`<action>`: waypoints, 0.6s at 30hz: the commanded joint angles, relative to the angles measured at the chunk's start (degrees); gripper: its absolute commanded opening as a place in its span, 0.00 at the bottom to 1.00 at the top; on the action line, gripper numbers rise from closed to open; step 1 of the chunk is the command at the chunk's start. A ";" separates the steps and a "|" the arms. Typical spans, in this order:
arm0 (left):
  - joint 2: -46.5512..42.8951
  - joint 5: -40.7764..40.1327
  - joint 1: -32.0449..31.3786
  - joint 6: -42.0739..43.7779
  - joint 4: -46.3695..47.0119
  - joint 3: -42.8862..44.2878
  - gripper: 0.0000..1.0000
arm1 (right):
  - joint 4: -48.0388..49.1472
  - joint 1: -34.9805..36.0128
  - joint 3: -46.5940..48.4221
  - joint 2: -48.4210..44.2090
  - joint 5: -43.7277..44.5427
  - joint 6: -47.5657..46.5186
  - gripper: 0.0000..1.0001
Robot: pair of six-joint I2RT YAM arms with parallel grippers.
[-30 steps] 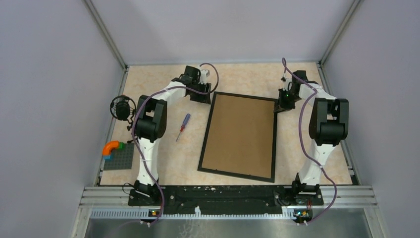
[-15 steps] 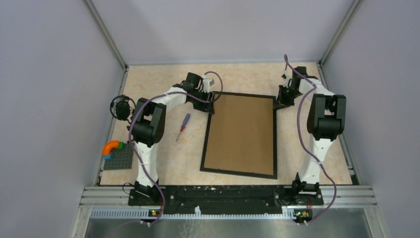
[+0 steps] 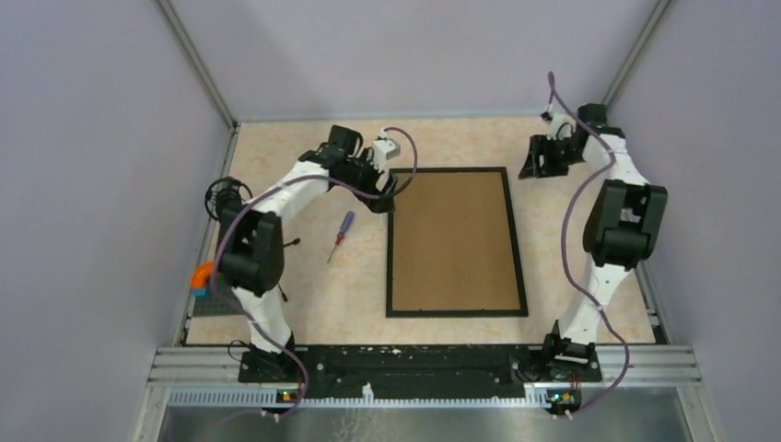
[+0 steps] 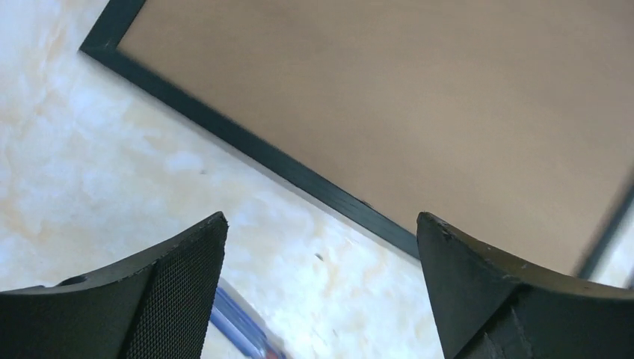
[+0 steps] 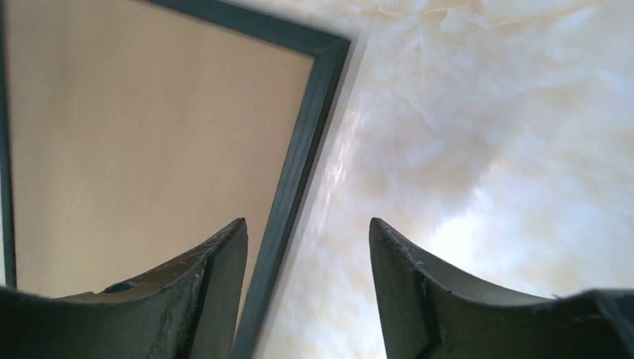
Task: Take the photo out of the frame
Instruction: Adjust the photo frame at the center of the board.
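Marbled beige counter (image 3: 304, 276) carries the frame (image 3: 456, 241), which lies flat and face down midway between the arms. Its brown board back faces up, with the black border showing all round. The photo is not visible; I judge that it sits under the board.

The left gripper (image 4: 321, 224) hangs near the frame's far left corner, fingers spread apart and nothing between them. The right gripper (image 5: 306, 224) is likewise parted and empty, off the far right corner, over bare counter just beside the border. A screwdriver (image 3: 341, 237) lies left of the frame, apart from it.

Step in hand, as I read it: free the board.
1. I look for retaining tabs first. None resolve in these views, so I bring a wrist camera closer before committing.
2. I pin the border with one gripper and work the board edge with the other.
3. I keep the lift shallow, since the print below may crease or slide out with the board.
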 commanded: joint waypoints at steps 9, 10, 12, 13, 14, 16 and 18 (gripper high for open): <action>-43.04 16.85 -12.53 31.21 9.28 -41.93 0.99 | -13.43 7.74 -39.35 -55.07 -15.68 -46.70 0.70; -44.56 16.08 -14.11 32.02 11.69 -44.57 0.99 | -12.97 9.95 -42.53 -57.43 -15.68 -47.63 0.70; -46.33 14.58 -17.33 34.05 14.36 -47.94 0.99 | -12.15 12.72 -48.27 -61.20 -15.66 -49.25 0.70; -46.44 13.73 -19.49 34.60 15.04 -49.03 0.99 | -11.82 14.13 -50.61 -62.69 -15.26 -50.17 0.70; -46.20 12.52 -20.99 34.58 15.56 -49.85 0.98 | -11.51 15.45 -52.82 -63.82 -15.13 -50.88 0.70; -45.06 11.31 -23.07 33.32 17.46 -51.07 0.95 | -10.89 17.58 -56.67 -66.03 -15.79 -52.10 0.70; -43.90 10.38 -24.87 31.40 20.11 -52.33 0.91 | -9.12 19.32 -60.49 -68.42 -16.49 -52.51 0.70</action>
